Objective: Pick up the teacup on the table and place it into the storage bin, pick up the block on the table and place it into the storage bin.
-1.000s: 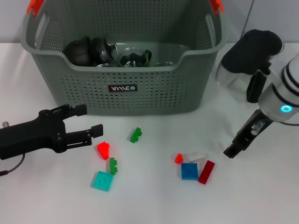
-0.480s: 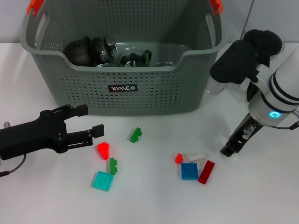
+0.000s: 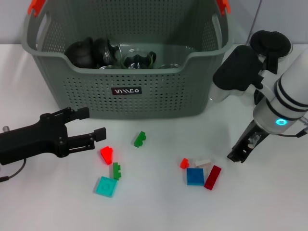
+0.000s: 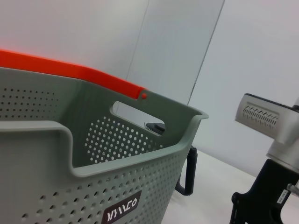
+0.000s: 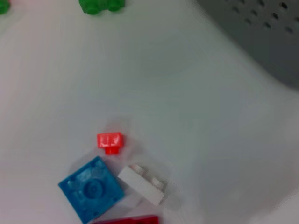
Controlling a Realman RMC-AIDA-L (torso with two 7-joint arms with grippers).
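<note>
The storage bin [image 3: 144, 98] stands at the back middle, grey-green with orange clips and a black label [image 3: 126, 90]. Dark and glass tea ware [image 3: 137, 60] lies inside it; no teacup shows on the table. Loose blocks lie in front: a green one [image 3: 140, 139], a red one [image 3: 107, 154], a small green one [image 3: 116, 170], a teal plate [image 3: 105, 186]. A right cluster holds a small red [image 3: 184, 163], white [image 3: 202, 162], blue [image 3: 195, 176] and dark red block [image 3: 212, 176]. My left gripper [image 3: 94, 125] is open and empty, left of the red block. My right gripper [image 3: 238, 155] hovers just right of the cluster.
The right wrist view looks down on the small red block [image 5: 110, 141], blue plate [image 5: 91, 188], white block [image 5: 142, 185] and a bin corner [image 5: 261, 37]. The left wrist view shows the bin wall [image 4: 93, 154], a black handle [image 4: 187, 170] beside it and the right arm [image 4: 266, 196].
My right arm has swung left and its gripper has moved slightly left toward the right block cluster. My left arm and the blocks have not moved.
</note>
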